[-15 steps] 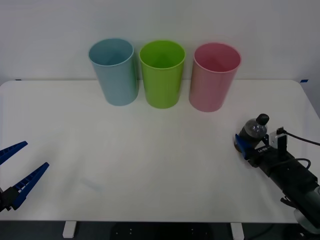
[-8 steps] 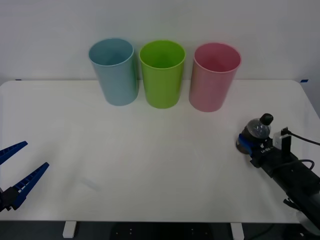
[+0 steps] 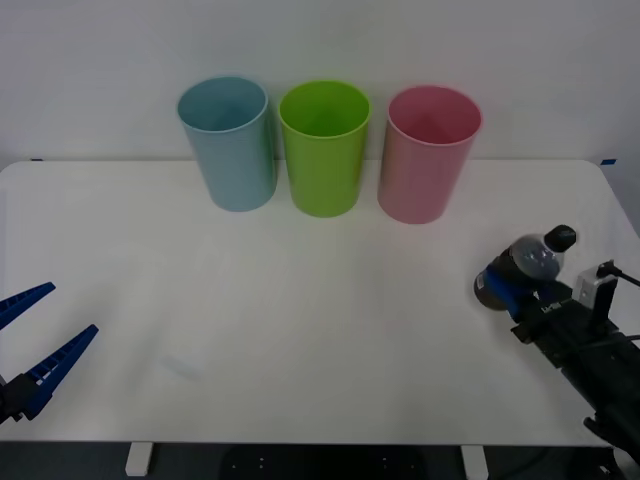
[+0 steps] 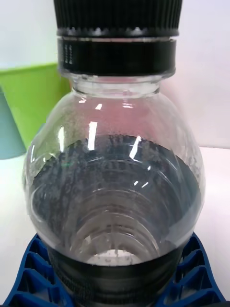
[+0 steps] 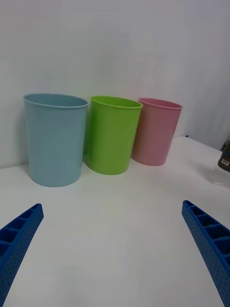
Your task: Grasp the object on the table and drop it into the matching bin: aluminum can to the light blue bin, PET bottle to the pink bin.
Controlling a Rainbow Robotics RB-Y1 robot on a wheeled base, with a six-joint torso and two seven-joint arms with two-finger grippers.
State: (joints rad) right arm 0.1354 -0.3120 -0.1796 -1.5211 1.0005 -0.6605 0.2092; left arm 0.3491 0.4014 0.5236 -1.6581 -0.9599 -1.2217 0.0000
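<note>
Where the front view reaches the bench's [image 3: 300, 330] right side, the right gripper [image 3: 512, 292] clamps the bottle [image 3: 527, 266], cap tilted rightward, well short of the pink bin [image 3: 430, 155]. Right wrist view: blue fingers [image 4: 33, 278] hug the bottle's [image 4: 115, 192] dark base. Left wrist view: the left gripper [image 5: 112, 244] hangs wide open, holding nothing, facing the bins.

Table [image 3: 300, 330]: plain white. Three bins: light blue bin [image 3: 229, 142], lime green bin [image 3: 323, 147], pink bin [image 3: 428, 152], each a single solid colour, unpatterned. Bottle [image 3: 524, 268]: clear plastic, dark brown-black body, black ribbed cap. Right gripper [image 3: 502, 290]: blue ribbed fingers on a black arm. Left gripper [image 3: 30, 335]: blue ribbed fingers. Wall behind: white.
</note>
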